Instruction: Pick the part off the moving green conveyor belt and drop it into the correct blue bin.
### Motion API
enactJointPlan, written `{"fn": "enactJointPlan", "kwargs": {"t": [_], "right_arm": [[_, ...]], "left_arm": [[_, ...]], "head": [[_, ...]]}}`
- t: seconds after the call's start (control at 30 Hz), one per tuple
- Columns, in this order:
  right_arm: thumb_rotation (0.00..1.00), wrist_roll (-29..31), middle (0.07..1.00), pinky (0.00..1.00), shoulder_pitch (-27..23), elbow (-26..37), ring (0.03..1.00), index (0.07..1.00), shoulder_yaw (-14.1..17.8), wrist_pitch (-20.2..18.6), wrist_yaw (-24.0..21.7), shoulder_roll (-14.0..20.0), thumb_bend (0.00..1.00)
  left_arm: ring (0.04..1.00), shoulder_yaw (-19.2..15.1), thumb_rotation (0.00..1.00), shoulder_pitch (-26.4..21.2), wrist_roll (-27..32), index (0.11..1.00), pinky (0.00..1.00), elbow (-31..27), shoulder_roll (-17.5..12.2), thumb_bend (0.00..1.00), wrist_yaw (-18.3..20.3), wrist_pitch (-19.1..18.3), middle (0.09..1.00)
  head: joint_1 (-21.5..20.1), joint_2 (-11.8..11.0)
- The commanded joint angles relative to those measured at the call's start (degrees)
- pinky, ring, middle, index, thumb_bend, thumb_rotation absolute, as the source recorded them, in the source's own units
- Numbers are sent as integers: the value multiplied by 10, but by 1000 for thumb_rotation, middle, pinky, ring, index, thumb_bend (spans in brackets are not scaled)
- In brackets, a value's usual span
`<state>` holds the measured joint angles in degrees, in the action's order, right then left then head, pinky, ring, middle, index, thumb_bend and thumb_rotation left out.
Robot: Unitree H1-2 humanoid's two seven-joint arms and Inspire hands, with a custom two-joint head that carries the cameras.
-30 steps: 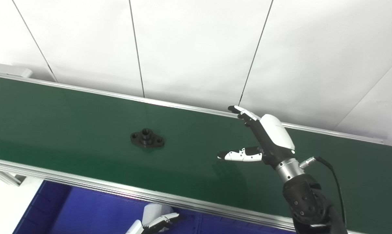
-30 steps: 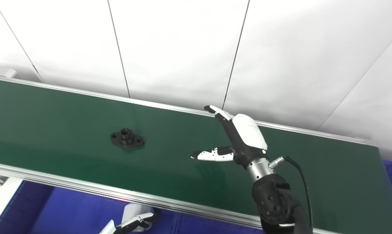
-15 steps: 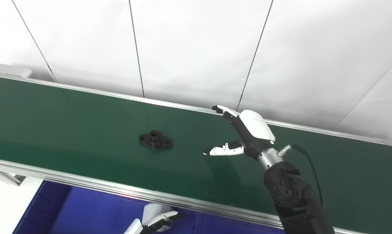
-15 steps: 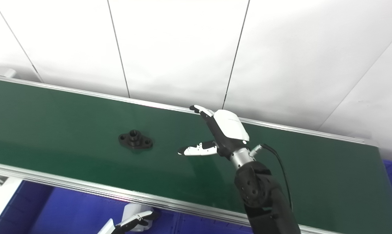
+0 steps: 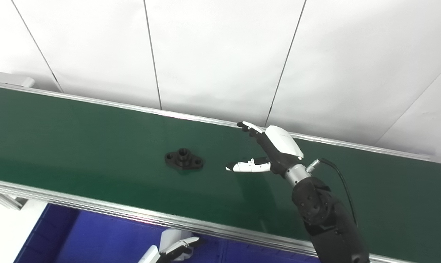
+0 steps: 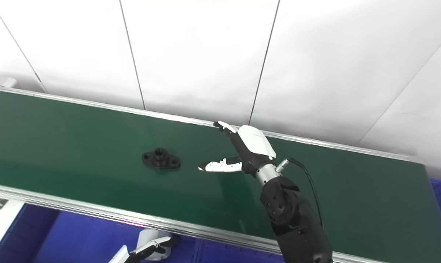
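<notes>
I can't read any writing or labels anywhere.

The green conveyor belt (image 5: 78, 138) runs across my view, slanting down to the right, with shiny metal rails (image 5: 96, 210) along its near and far sides. Behind it is a white wall (image 5: 220, 54) made of big panels with thin dark lines between them. Below the near rail I see the blue bin (image 5: 96, 237).

The part (image 5: 184, 160) is small and black. It lies flat on the belt, near the middle, with a round hub sticking up and a hole at each end.

My right hand (image 5: 275, 151) hangs over the belt, to the right of the part and not touching it. Its fingers (image 5: 251, 128) point up and to the left, toward the far rail, and its thumb (image 5: 248, 166) points left at the part. They are spread wide apart and hold nothing.

My left hand (image 5: 173, 250) is down low over the blue bin, at the bottom edge of my view. I see only a bit of it, so I cannot tell if its fingers are apart or together.
</notes>
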<state>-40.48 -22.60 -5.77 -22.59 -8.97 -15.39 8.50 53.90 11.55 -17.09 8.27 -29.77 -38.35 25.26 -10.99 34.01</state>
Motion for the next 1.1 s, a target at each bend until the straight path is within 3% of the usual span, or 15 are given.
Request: {"fn": "enactJointPlan", "kwargs": {"t": [0.0,0.27,0.5,0.87,1.07], "right_arm": [[691,10,876,765,-30,10,841,902,-1,6,-3,-2,715],[657,12,851,754,-57,15,819,868,-17,-4,-51,7,735],[594,-21,822,747,-102,13,809,834,-54,-18,-105,20,808],[434,-58,820,750,-125,-11,809,822,-86,-21,-127,17,874],[401,-65,823,732,-124,-33,807,824,-91,-11,-120,14,879]], "left_arm": [[820,-4,446,1,0,838,733,-10,-6,825,-2,17,861],[814,-1,431,-2,-5,834,724,-8,-2,822,-8,17,859],[812,-9,434,2,-6,838,719,-11,1,824,1,17,861],[810,-10,420,3,-7,839,722,-13,3,812,0,17,860],[812,-18,426,9,-6,840,726,-18,3,818,8,17,861]], "head": [[2,1],[8,4],[12,8],[15,15],[15,18]]}}
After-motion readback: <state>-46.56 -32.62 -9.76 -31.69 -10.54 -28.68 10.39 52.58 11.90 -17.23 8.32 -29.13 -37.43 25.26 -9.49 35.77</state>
